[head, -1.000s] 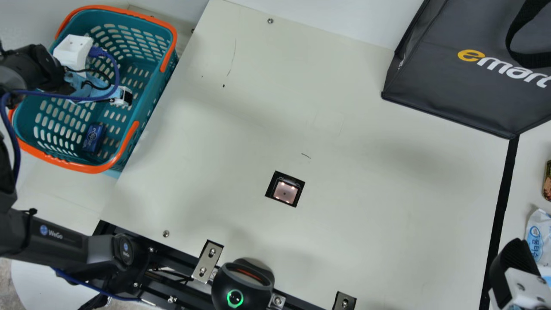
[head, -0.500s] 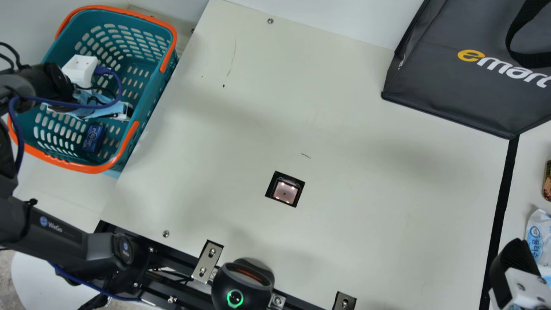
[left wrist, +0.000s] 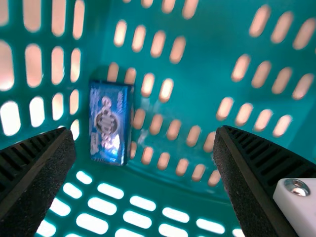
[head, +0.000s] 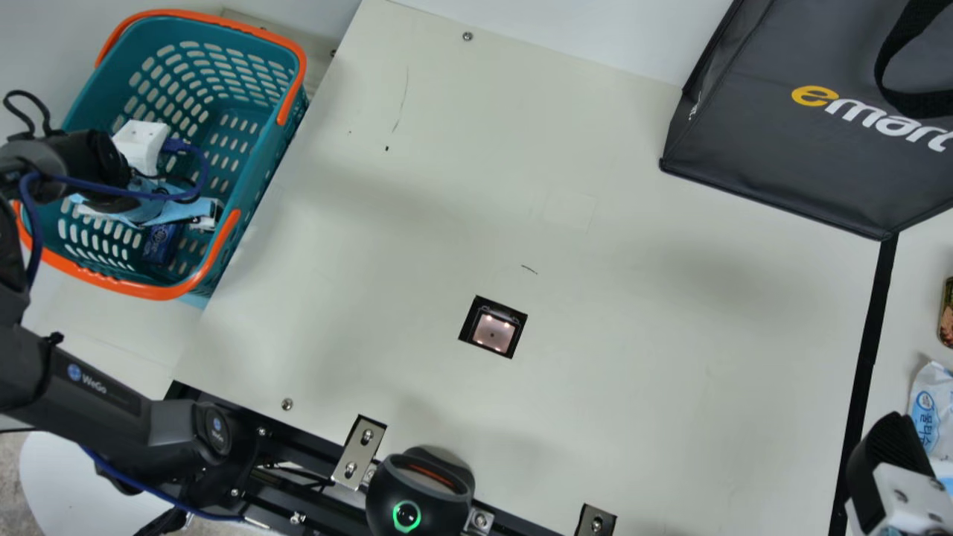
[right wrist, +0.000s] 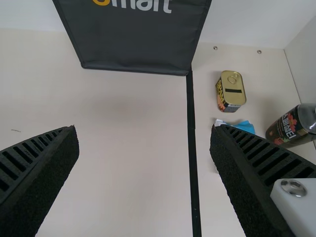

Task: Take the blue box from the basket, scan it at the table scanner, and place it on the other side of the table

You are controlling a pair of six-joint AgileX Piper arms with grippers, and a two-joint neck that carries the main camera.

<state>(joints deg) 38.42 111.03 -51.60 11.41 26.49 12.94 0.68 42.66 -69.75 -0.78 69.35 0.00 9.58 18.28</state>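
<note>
As the blue box (left wrist: pixel 106 123) lies in the teal basket (head: pixel 167 292), the left gripper (left wrist: pixel 144 134) hangs above, its fingers spread, apparently to straddle it; the empty right gripper (right wrist: pixel 144 131), also open, hovers over the table (right wrist: pixel 123 187), likely leaving its partner room.

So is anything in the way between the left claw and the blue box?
No, nothing that I can see. The open left claw faces the blue box, which lies uncovered in the basket.
</note>
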